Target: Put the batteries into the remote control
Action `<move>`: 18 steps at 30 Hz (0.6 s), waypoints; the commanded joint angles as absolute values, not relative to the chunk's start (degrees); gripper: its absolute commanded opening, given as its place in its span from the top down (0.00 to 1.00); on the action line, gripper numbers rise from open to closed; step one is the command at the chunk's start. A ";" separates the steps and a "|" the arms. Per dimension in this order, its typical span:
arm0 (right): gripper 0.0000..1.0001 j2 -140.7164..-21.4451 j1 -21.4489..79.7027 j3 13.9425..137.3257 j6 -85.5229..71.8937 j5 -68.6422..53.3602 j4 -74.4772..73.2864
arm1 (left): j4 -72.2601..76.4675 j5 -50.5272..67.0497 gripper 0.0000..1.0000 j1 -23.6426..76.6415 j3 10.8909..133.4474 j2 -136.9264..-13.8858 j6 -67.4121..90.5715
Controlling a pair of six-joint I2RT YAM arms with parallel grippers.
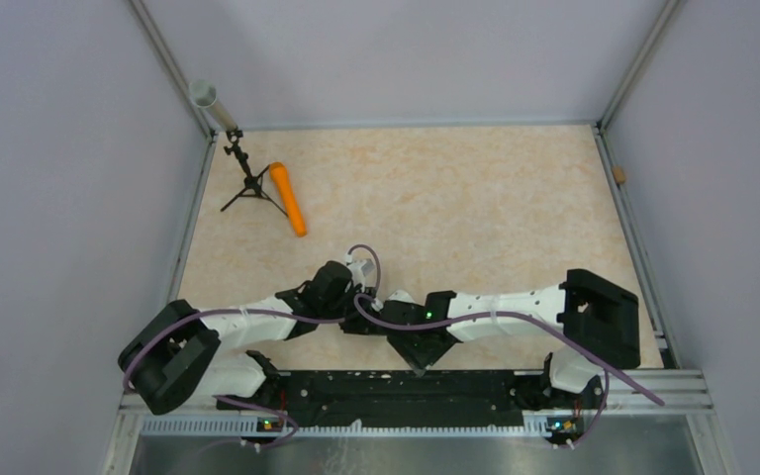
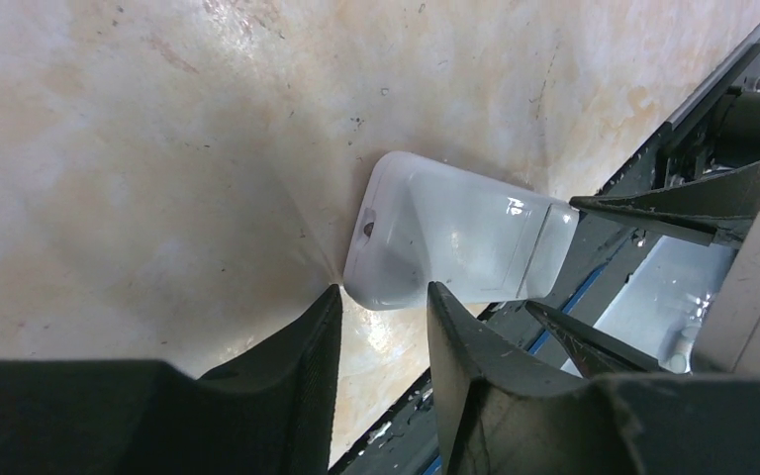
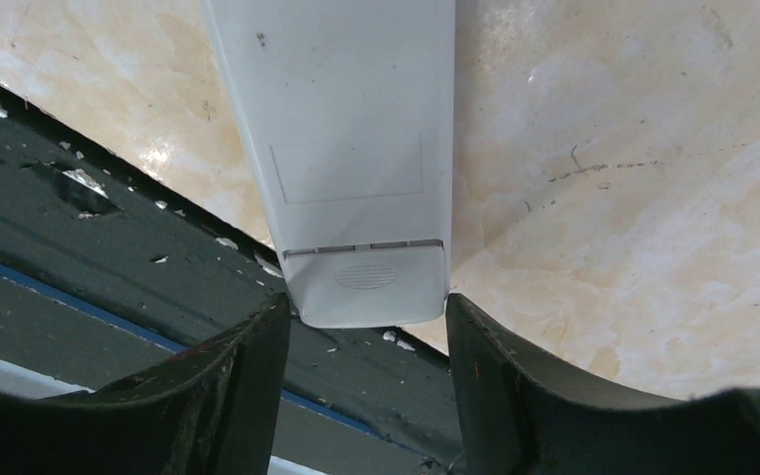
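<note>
At the far left of the table [image 1: 475, 208], a small black tripod [image 1: 248, 183] is standing with an orange cylinder [image 1: 288, 198] lying just beside it on the right. Nearer, the left arm is reaching in toward the middle, and the left gripper [image 2: 384, 289] is hovering with its jaws apart, its fingertips sitting right at the rounded end of the remote control [image 2: 445, 233]. The remote is lying near the middle of the table's near edge, showing its plain white back with the battery cover in place. Its covered end is hanging over the dark rail [image 3: 109, 237] there. Whether the rounded end is touching the table cannot be told. From the right, the right gripper [image 3: 367, 299] is opening around that covered end, one finger beside each long side.
</note>
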State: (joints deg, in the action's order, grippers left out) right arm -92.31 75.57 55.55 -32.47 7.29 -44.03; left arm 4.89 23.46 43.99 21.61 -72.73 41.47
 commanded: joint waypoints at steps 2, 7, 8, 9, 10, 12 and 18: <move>0.40 -88.99 74.73 54.32 -33.36 9.01 -41.75 | 4.36 22.35 0.59 43.36 22.32 -70.43 40.17; 0.36 -86.48 74.79 53.52 -33.60 9.99 -42.48 | 3.18 22.20 0.54 42.57 22.65 -69.52 40.20; 0.36 -85.97 74.77 53.53 -33.65 10.39 -42.88 | 2.72 22.01 0.53 42.42 22.86 -69.25 40.18; 0.35 -85.43 74.79 53.76 -33.94 11.08 -43.47 | 2.10 21.78 0.53 42.18 22.97 -68.93 40.00; 0.35 -84.46 74.77 53.78 -34.40 11.77 -44.20 | 1.51 21.49 0.53 42.00 23.21 -68.57 39.74; 0.35 -82.52 74.79 53.47 -35.28 12.68 -44.83 | 0.56 20.91 0.52 41.61 23.45 -67.77 38.99; 0.35 -75.20 74.66 49.55 -40.25 13.34 -41.59 | -3.18 21.28 0.48 41.13 27.62 -69.52 35.21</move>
